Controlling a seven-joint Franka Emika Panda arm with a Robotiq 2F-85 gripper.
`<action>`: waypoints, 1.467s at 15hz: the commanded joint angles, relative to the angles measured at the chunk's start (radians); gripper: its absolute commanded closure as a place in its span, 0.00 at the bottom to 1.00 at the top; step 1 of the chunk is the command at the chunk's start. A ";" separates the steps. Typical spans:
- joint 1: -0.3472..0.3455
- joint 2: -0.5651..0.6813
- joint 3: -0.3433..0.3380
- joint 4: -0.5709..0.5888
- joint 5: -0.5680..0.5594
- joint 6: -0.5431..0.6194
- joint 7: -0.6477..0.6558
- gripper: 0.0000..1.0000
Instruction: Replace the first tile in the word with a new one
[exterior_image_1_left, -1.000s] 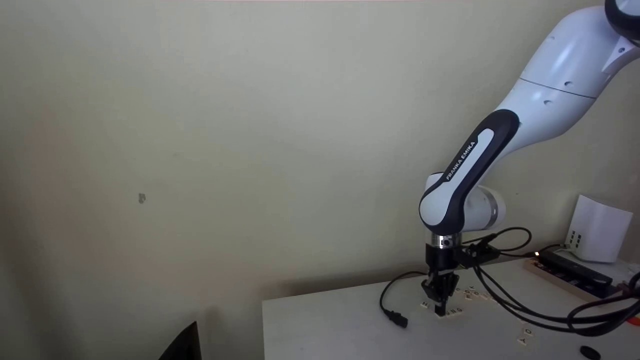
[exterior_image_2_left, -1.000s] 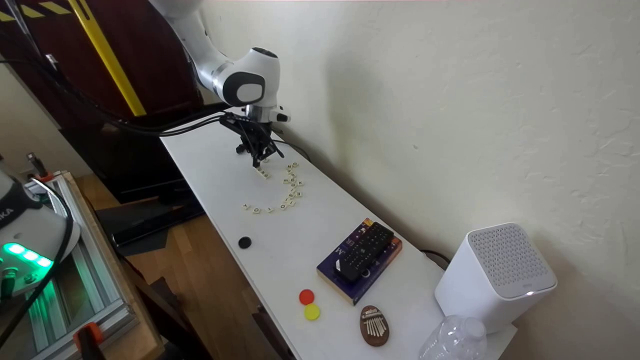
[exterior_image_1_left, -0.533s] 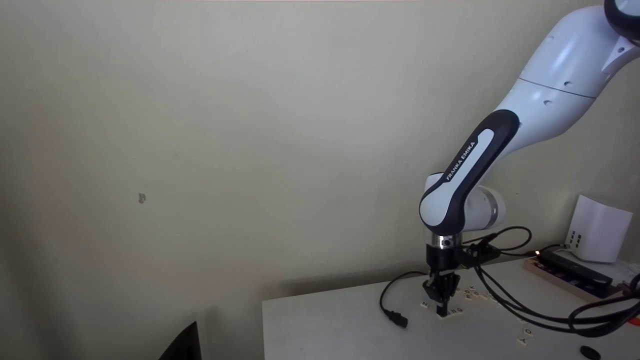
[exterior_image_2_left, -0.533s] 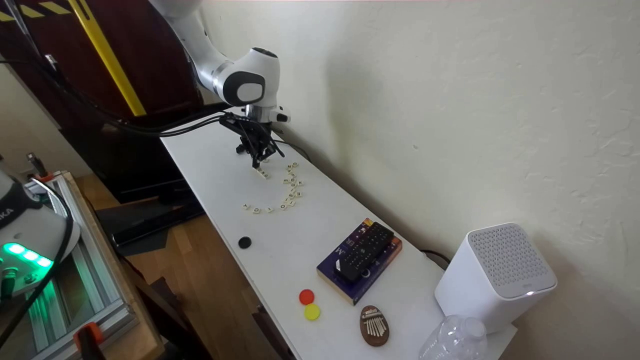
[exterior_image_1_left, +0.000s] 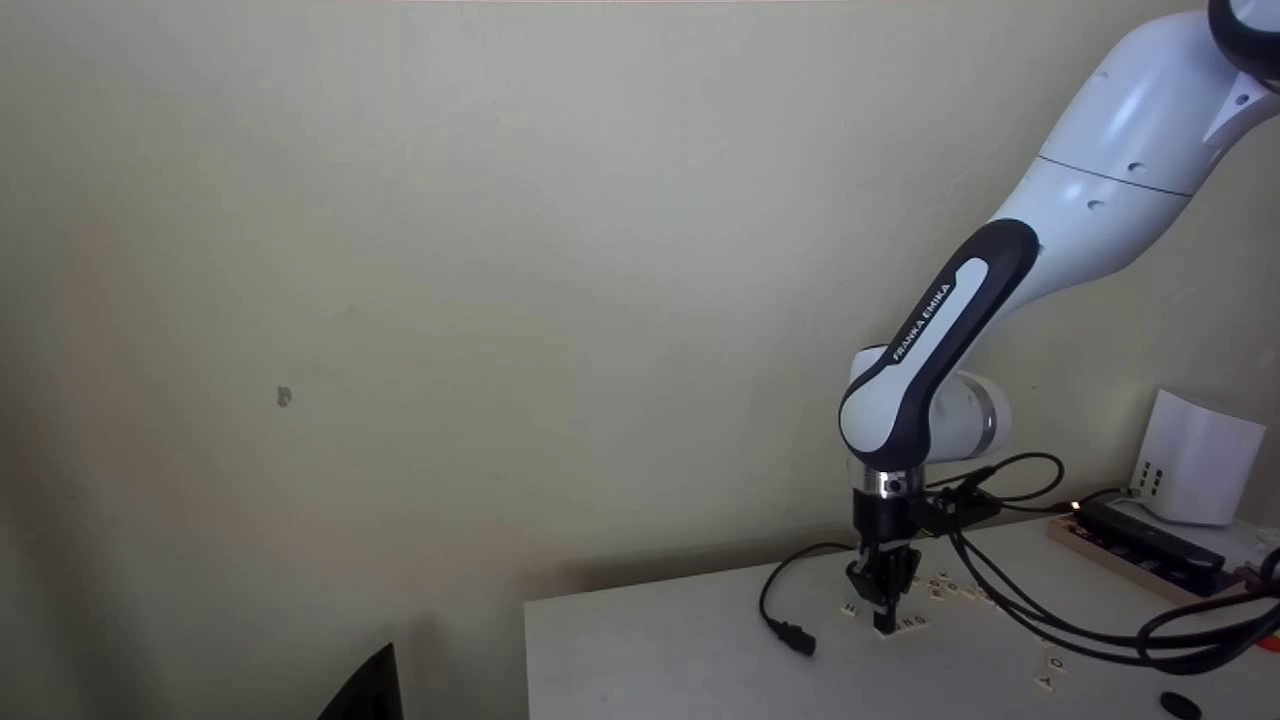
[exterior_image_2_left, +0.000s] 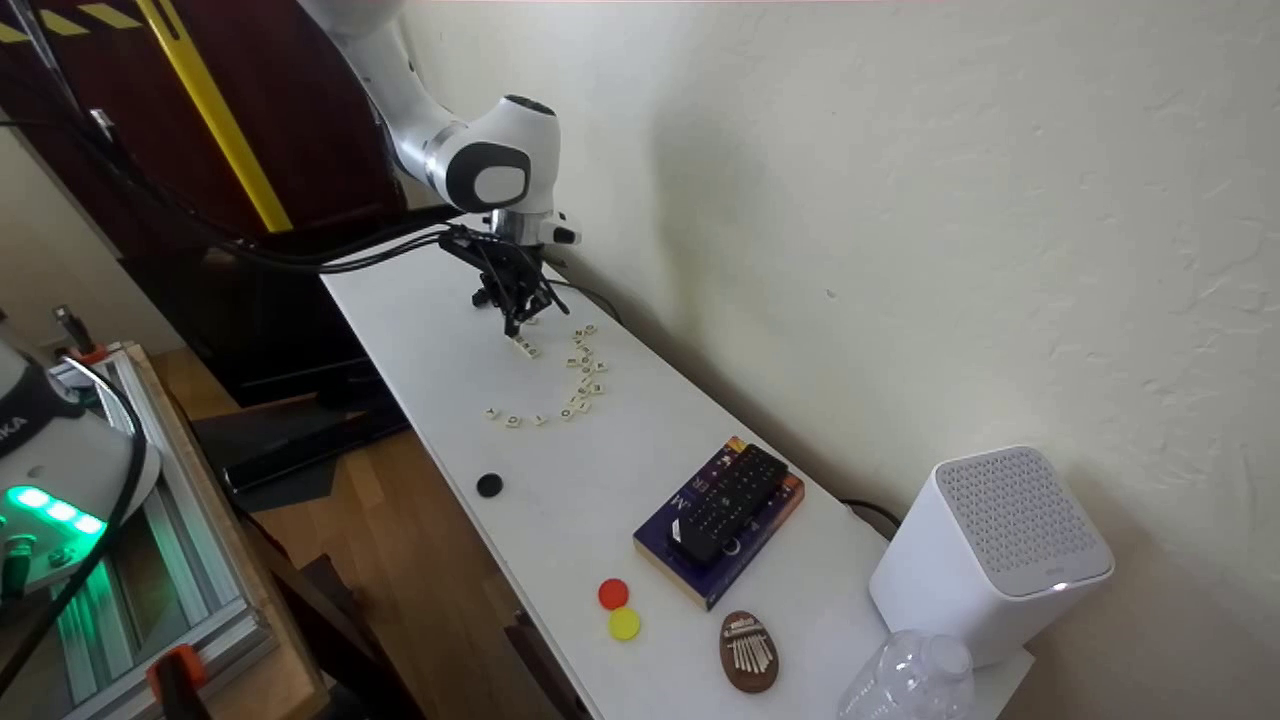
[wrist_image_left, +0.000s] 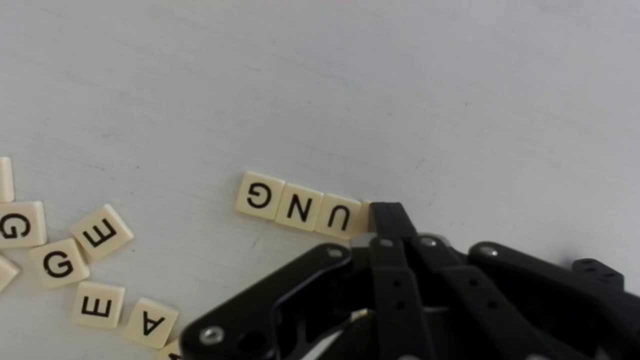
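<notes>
A row of cream letter tiles lies on the white table. In the wrist view it shows a G tile (wrist_image_left: 259, 195), an N tile (wrist_image_left: 299, 207) and a U tile (wrist_image_left: 338, 216), upside down and touching. A further tile (wrist_image_left: 365, 217) at the U end is mostly hidden behind my gripper (wrist_image_left: 385, 212). The black fingertips are pressed together, with no gap and nothing seen between them, at that tile. The gripper stands low at the row's end in both exterior views (exterior_image_1_left: 884, 622) (exterior_image_2_left: 512, 328). A separate tile (exterior_image_1_left: 849, 608) lies apart from the row, beyond the gripper.
Several loose tiles, among them an E tile (wrist_image_left: 101, 232), lie beside the row. A black cable plug (exterior_image_1_left: 795, 638) lies near the gripper. A book (exterior_image_2_left: 650, 545) with a black remote (exterior_image_2_left: 730, 503), a black disc (exterior_image_2_left: 489, 485) and a white router (exterior_image_2_left: 985, 560) stand farther along the table.
Since one second ago my gripper has shifted very slightly towards the row of tiles. Over the last half second nothing visibly moves.
</notes>
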 joint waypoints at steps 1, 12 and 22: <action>0.005 0.009 -0.009 -0.014 -0.024 0.008 -0.011 1.00; 0.003 -0.021 -0.004 -0.038 -0.020 0.015 -0.018 1.00; 0.014 -0.067 -0.010 -0.089 -0.020 0.017 0.002 1.00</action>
